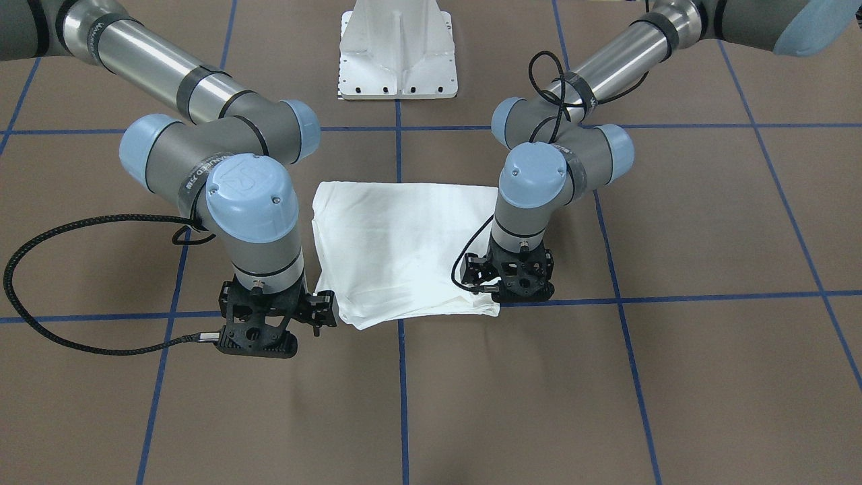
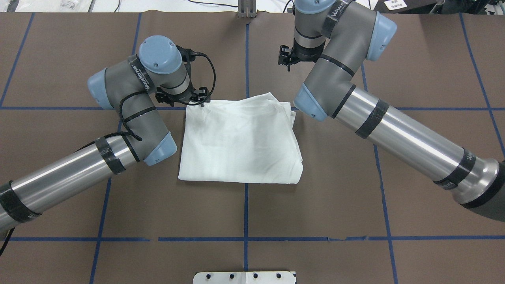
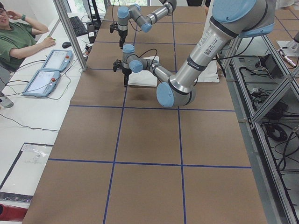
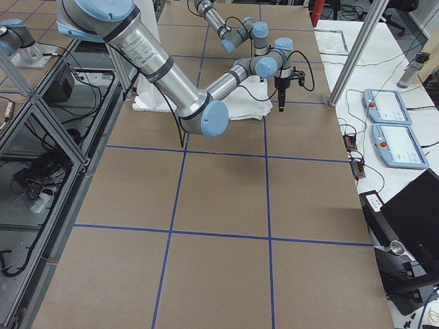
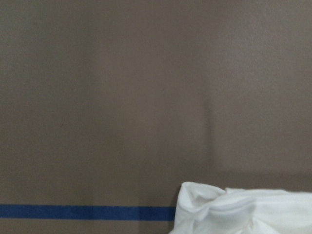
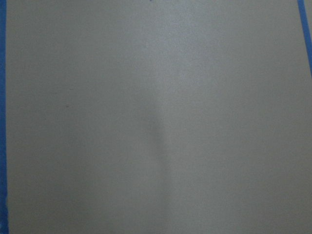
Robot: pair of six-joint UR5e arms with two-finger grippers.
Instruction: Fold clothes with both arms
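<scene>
Two tools, jaws of both wide open: left tool (image 1: 515, 288) at a corner of the shirt (image 1: 397, 242), right tool (image 1: 259, 330) over the table (image 1: 707, 377).

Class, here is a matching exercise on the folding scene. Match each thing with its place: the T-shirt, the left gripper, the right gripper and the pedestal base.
Things:
1. T-shirt
2. left gripper
3. right gripper
4. pedestal base

Places:
A. over bare table, beside the shirt
B. at the table's edge on the robot's side
C. lying folded in the middle of the table
D. at a corner of the shirt

Pairs: 1-C; 2-D; 3-A; 4-B
</scene>
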